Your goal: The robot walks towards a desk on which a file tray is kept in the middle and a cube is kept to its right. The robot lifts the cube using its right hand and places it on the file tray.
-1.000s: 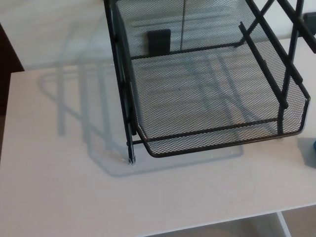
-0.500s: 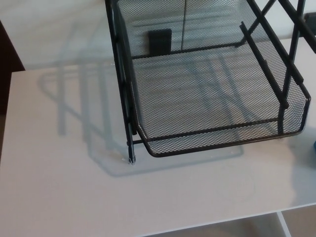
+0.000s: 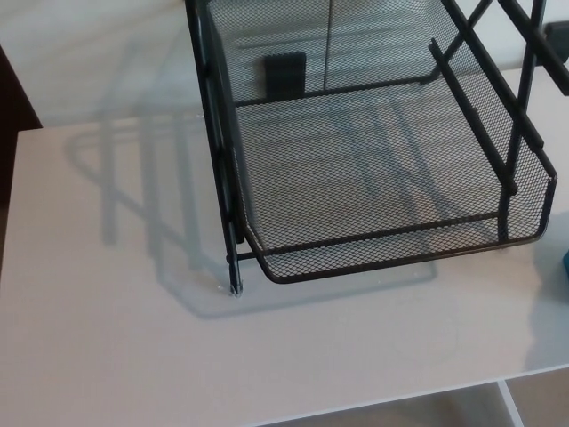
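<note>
A black wire-mesh file tray (image 3: 400,247) stands on the white desk (image 3: 116,320), filling the upper middle and right of the head view. Its mesh floor is bare. A sliver of a blue-teal cube (image 3: 565,265) shows at the right edge, on the desk just right of the tray's front corner; most of it is cut off by the frame. Neither of my hands shows in the picture.
The tray's black upright frame posts (image 3: 233,240) stand at its left side and rise at the upper right. A small dark block (image 3: 284,76) shows behind the mesh at the back. The desk's front edge (image 3: 373,407) runs along the bottom.
The picture has shifted slightly; the cube's sliver at the right edge shows slightly more than a second ago. Nothing on the desk has moved.
</note>
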Controlling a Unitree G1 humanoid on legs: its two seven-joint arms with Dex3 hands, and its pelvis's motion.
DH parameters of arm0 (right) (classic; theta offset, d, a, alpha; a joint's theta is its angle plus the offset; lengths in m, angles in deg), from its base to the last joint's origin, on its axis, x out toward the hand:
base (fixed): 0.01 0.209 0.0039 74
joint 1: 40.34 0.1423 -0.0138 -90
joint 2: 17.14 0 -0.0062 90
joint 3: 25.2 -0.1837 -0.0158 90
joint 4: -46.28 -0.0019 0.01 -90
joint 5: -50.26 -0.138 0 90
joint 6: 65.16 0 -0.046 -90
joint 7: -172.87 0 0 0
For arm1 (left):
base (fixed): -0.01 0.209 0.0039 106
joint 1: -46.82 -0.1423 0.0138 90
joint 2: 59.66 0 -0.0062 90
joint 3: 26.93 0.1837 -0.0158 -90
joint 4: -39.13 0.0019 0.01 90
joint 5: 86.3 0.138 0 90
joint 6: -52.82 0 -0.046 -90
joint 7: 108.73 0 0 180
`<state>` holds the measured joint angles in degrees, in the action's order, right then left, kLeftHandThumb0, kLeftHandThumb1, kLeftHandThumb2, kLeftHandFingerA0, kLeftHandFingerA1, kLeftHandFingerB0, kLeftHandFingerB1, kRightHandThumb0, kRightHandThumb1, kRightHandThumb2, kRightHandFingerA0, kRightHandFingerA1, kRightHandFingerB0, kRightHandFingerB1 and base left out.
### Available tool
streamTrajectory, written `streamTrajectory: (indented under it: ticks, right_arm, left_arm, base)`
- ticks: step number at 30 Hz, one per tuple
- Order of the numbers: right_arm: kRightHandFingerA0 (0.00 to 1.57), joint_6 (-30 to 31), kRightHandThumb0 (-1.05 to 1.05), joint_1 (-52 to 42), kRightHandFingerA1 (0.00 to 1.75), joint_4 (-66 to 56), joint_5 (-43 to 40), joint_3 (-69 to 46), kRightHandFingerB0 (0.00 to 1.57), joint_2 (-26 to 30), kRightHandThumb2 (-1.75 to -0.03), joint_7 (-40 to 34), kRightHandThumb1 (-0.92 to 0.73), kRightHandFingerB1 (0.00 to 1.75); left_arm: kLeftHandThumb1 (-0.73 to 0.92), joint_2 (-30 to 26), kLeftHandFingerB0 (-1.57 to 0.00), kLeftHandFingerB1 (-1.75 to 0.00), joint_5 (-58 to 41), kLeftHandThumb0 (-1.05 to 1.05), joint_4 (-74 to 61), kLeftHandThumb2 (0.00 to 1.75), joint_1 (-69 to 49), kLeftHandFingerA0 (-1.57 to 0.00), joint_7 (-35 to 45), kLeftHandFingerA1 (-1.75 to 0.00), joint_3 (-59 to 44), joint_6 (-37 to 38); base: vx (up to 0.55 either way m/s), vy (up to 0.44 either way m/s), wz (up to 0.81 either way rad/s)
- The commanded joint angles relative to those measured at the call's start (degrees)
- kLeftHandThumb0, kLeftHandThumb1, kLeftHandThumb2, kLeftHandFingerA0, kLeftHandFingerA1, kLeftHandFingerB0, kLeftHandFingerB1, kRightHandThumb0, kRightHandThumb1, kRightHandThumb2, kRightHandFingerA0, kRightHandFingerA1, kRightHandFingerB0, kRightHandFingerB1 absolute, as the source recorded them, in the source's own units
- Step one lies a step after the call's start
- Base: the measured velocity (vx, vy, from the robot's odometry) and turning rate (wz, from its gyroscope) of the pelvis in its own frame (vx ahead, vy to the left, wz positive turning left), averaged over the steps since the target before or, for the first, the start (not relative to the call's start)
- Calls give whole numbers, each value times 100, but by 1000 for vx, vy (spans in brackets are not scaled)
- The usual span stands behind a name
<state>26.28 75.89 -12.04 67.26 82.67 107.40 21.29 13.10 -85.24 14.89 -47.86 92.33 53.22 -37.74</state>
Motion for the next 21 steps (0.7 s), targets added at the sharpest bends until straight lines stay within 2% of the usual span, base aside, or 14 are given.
streamTrajectory:
  ticks: [1, 3, 4, 5, 6, 9, 10, 13, 15, 16, 17, 18, 19, 21]
  right_arm:
    - [6, -169, -54, 220, 32, 217, 329, -31, 8, -170, -59, -179, -53, 24]
    - [1, -90, -50, 301, 36, 261, 257, -93, 1, -256, -80, -120, -36, 34]
    - [2, -124, -54, 329, 44, 272, 298, -100, 2, -295, -79, -151, -35, 35]
    - [2, -195, -54, 333, 44, 247, 377, -80, 2, -306, -79, -222, -35, 35]
    - [7, -169, -53, 366, 37, 249, 364, -130, 10, -324, -57, -247, -52, 26]
    - [8, -162, -52, 365, 34, 278, 401, -135, 10, -383, -57, -220, -53, 26]
    - [0, -131, -53, 349, 46, 275, 476, -90, 0, -423, -76, -241, -33, 40]
    - [0, -85, -34, 303, 51, 324, 643, 19, 0, -483, -92, -272, -37, 49]
    - [0, -190, -53, 319, 46, 447, 734, 102, 5, -449, -78, -235, -34, 37]
    - [4, -192, -58, 288, 45, 504, 756, 134, 5, -480, -73, -252, -38, 31]
    - [8, -193, -53, 164, 34, 506, 738, 160, 10, -499, -58, -204, -51, 24]
    - [7, -134, -51, 125, 34, 502, 734, 150, 10, -497, -58, -201, -51, 25]
    - [7, -156, -53, 102, 34, 586, 751, 189, 10, -547, -58, -222, -51, 25]
    - [7, -175, -53, 44, 35, 639, 737, 208, 10, -627, -58, -245, -51, 25]
  left_arm:
    - [92, -54, -13, -39, 51, -79, 108, 70, 25, -20, -98, -58, 50, 275]
    - [92, -62, -14, -37, 90, -80, 31, 69, -35, -17, -99, -53, 99, 297]
    - [52, -54, 0, -50, 57, -38, 48, 112, -40, -3, -98, -53, 80, 300]
    - [52, -42, 0, -50, 36, -38, 115, 112, -15, -3, -104, -53, 58, 316]
    - [53, -27, 0, -50, 61, -37, 92, 113, 69, -3, -97, -53, 94, 270]
    - [53, -25, 0, -50, 36, -38, 103, 112, 62, -3, -50, -53, 83, 305]
    - [53, -24, 0, -50, 23, -37, 3, 112, 6, -2, -10, -53, 88, 255]
    - [53, -15, 0, -50, 20, -37, -40, 112, -25, -3, -18, -53, 90, 241]
    - [53, -4, 0, -50, 127, -37, -99, 113, 12, -3, -54, -53, 214, 263]
    - [53, -4, 0, -50, 89, -37, -115, 112, -19, -3, -41, -53, 193, 288]
    - [92, -9, -13, -36, 65, -78, -141, 71, -66, -14, -48, -50, 187, 258]
    - [92, -3, -13, -35, 81, -78, -232, 69, -50, -15, -47, -49, 222, 153]
    - [55, 0, 0, -50, 64, -37, -327, 114, -121, -2, -35, -53, 215, 167]
    - [56, 8, 0, -50, 26, -36, -423, 114, -186, -3, -13, -53, 200, 159]
  base:
    - [0, 0, 0]
    - [0, 0, 0]
    - [0, 0, 0]
    - [0, 0, 0]
    - [0, 0, 0]
    - [0, 0, 0]
    - [0, 0, 0]
    - [0, 0, 0]
    - [0, 0, 0]
    - [0, 0, 0]
    - [0, 0, 0]
    - [0, 0, 0]
    - [0, 0, 0]
    - [0, 0, 0]
